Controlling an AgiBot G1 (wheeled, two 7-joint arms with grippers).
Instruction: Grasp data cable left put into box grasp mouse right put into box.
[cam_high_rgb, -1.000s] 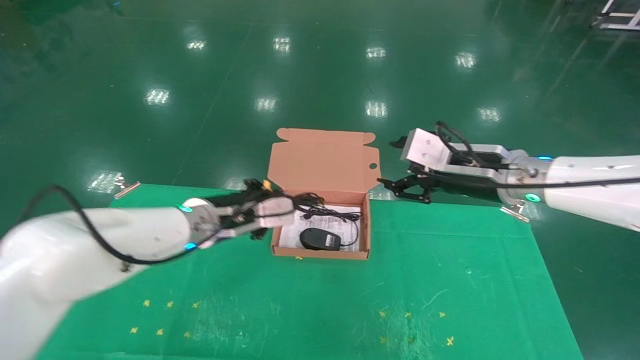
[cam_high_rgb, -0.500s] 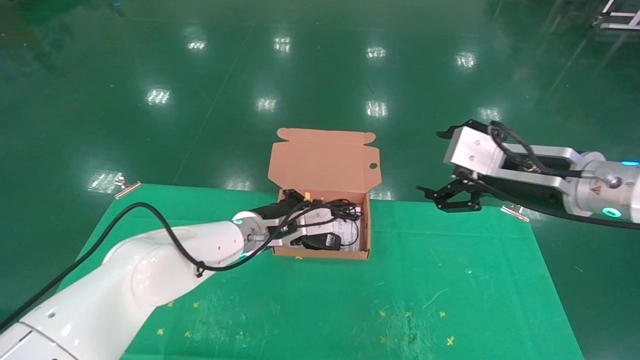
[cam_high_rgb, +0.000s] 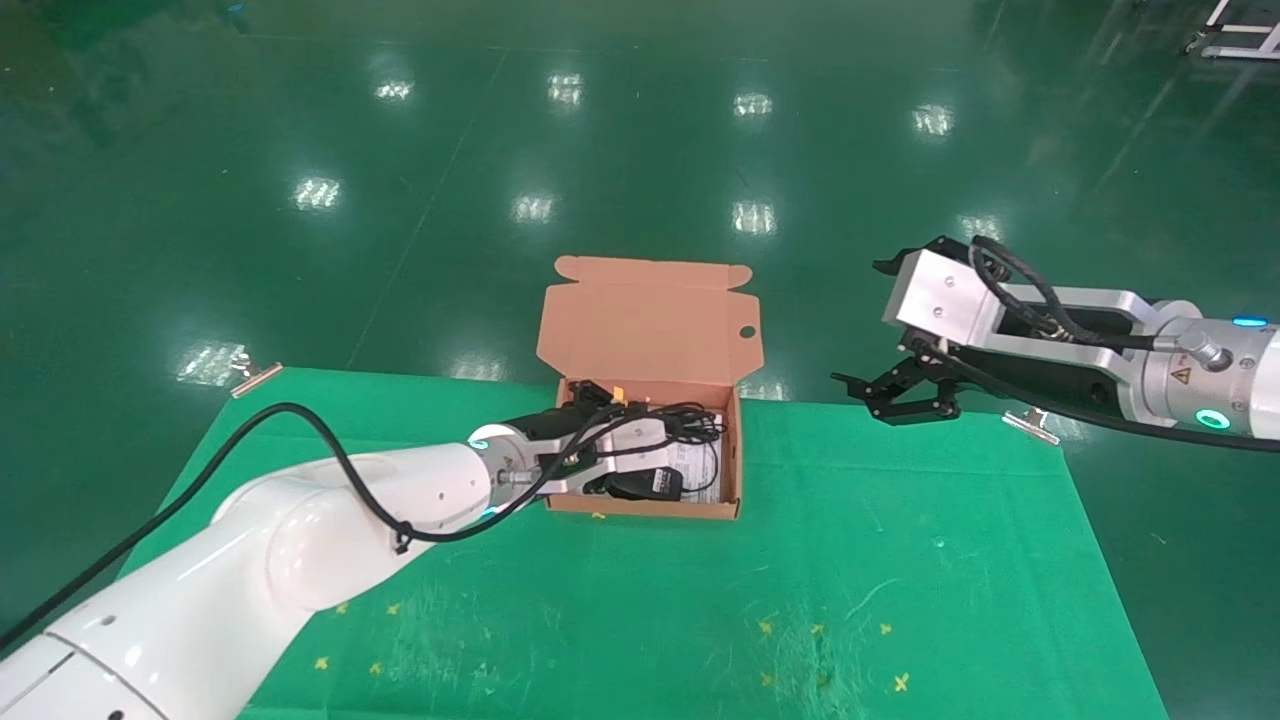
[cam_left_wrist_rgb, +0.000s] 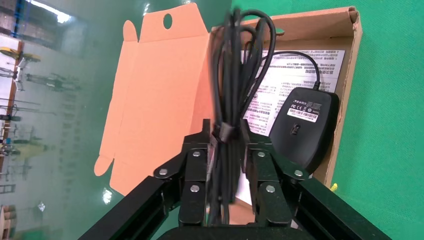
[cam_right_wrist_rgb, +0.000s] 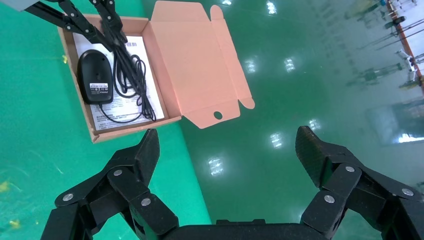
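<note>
The orange-pink box (cam_high_rgb: 728, 455) stands open at the table's far middle, lid (cam_high_rgb: 650, 320) up, a white printed sheet (cam_left_wrist_rgb: 295, 67) at its bottom. The black mouse (cam_high_rgb: 645, 483) lies in it, white label up, with its cord. My left gripper (cam_high_rgb: 662, 440) is shut on the data cable (cam_high_rgb: 690, 420), a black bundle held just above the box's inside. In the left wrist view the fingers (cam_left_wrist_rgb: 264, 165) clamp the cable (cam_left_wrist_rgb: 240, 60) beside the mouse (cam_left_wrist_rgb: 302, 125). My right gripper (cam_high_rgb: 895, 400) is open and empty, raised off the table's far right edge, also in its wrist view (cam_right_wrist_rgb: 227, 145).
A green mat (cam_high_rgb: 850, 580) covers the table, with small yellow marks (cam_high_rgb: 820, 630) near the front. Metal clips (cam_high_rgb: 1030, 425) hold its far corners. Glossy green floor (cam_high_rgb: 640, 150) lies beyond. The right wrist view shows the box (cam_right_wrist_rgb: 165, 112), mouse (cam_right_wrist_rgb: 95, 75) and cable (cam_right_wrist_rgb: 132, 75).
My left gripper has carried the data cable rightwards over the box and lowered it slightly. My right arm drew back to the right, away from the box, then held still.
</note>
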